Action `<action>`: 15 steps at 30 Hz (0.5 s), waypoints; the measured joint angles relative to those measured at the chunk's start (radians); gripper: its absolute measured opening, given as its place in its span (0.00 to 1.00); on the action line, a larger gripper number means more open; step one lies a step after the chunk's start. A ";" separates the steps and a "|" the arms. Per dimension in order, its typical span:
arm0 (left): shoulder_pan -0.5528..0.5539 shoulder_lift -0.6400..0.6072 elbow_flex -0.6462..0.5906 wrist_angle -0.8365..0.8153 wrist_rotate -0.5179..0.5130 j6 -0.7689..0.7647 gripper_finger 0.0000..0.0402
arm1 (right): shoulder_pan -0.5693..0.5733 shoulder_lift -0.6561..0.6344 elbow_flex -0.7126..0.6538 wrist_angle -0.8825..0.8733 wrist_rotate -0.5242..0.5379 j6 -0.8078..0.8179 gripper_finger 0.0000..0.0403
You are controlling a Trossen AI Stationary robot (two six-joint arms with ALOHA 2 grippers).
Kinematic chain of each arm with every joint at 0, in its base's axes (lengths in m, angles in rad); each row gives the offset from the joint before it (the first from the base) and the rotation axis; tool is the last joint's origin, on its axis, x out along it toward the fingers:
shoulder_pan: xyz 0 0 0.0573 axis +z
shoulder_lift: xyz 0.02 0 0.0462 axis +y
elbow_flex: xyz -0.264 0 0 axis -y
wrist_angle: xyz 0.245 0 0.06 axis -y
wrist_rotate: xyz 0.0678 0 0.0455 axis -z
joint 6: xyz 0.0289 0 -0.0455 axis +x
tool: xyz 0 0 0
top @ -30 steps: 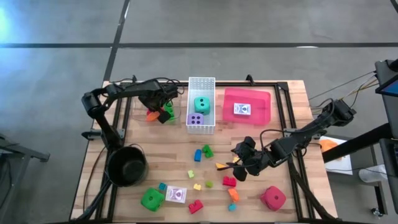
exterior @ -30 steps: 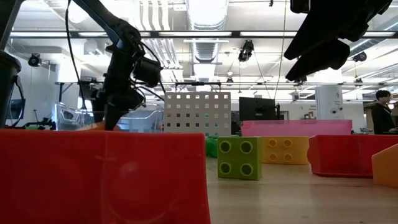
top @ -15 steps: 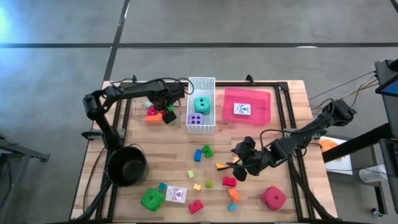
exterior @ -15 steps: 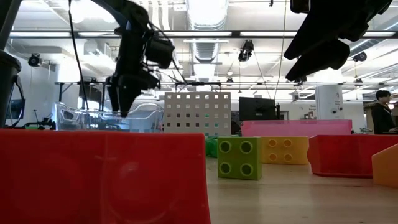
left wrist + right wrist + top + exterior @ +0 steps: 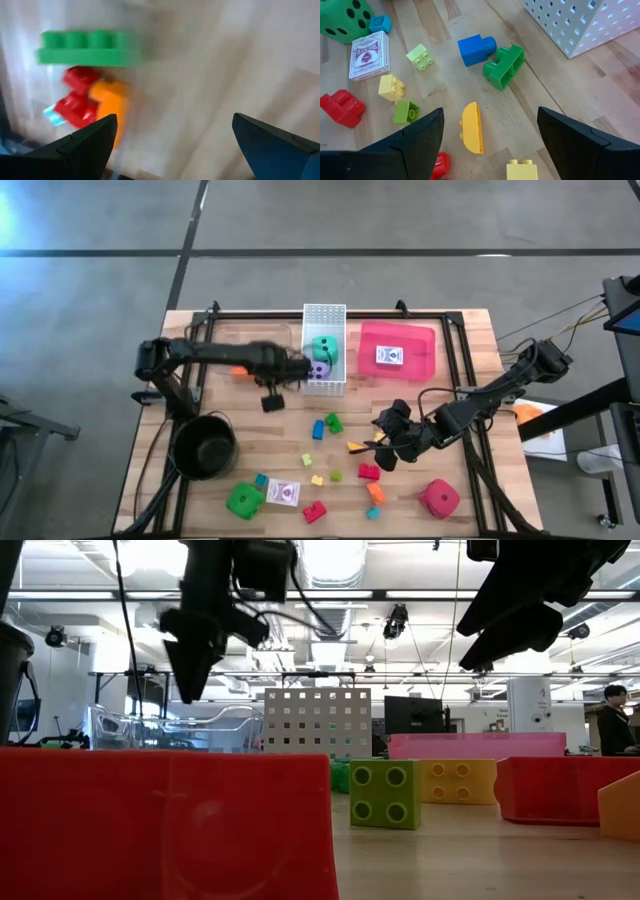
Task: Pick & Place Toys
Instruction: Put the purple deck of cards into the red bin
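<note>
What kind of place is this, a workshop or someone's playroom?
Most likely a robotics lab: two dark robot arms work over a wooden table strewn with toy bricks, and the low view shows strip lights, monitors and a person in a big open room.

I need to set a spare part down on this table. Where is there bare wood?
Bare wood lies between the black pot and the blue brick, below the left end effector. Another strip runs below the red tray. It is crowded near the right end effector and along the front edge, from the green die to the red die.
</note>
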 joint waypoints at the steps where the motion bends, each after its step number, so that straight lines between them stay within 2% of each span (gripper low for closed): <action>1: -0.037 0.000 0.000 0.000 0.010 0.002 0.98 | 0.000 0.000 0.000 0.000 0.000 0.000 0.77; 7: -0.254 0.000 -0.001 0.065 0.064 -0.063 0.98 | 0.000 0.000 0.000 0.000 0.000 0.000 0.77; 15: -0.529 0.000 -0.002 0.310 0.064 -0.174 0.98 | 0.000 0.000 0.000 0.000 0.000 0.000 0.77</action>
